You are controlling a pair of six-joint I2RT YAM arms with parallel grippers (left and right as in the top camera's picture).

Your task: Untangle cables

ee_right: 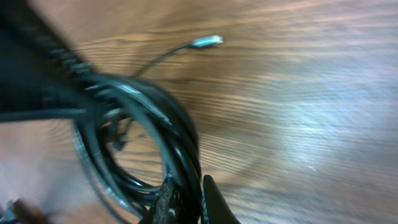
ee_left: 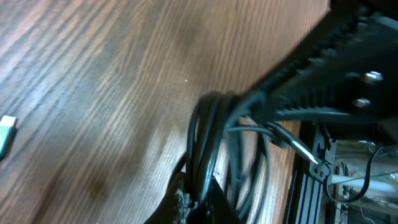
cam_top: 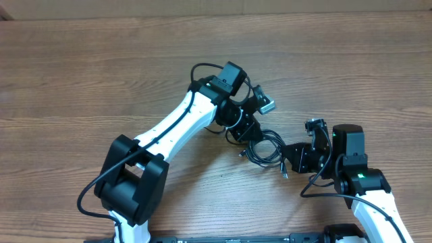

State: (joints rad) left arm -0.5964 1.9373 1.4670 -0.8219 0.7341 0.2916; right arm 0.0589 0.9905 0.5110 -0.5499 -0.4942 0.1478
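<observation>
A bundle of thin black cables (cam_top: 267, 146) is held coiled above the wooden table between my two arms. My left gripper (cam_top: 251, 133) is at the bundle's upper left edge. In the left wrist view its jaws (ee_left: 200, 200) are shut on several strands of the cables (ee_left: 208, 137). My right gripper (cam_top: 287, 156) is at the bundle's right edge. In the right wrist view its jaws (ee_right: 186, 198) are shut on the thick side of the coil (ee_right: 146, 134). One strand ends in a silver plug (ee_right: 207, 42) hanging above the table. Small plug ends (cam_top: 241, 154) stick out of the bundle.
The wooden table (cam_top: 101, 81) stretches to the left and back. A small green-tipped object (ee_left: 6, 134) lies at the left edge of the left wrist view. The right arm's base (cam_top: 364, 189) stands at the front right, the left arm's base (cam_top: 156, 239) at the front left.
</observation>
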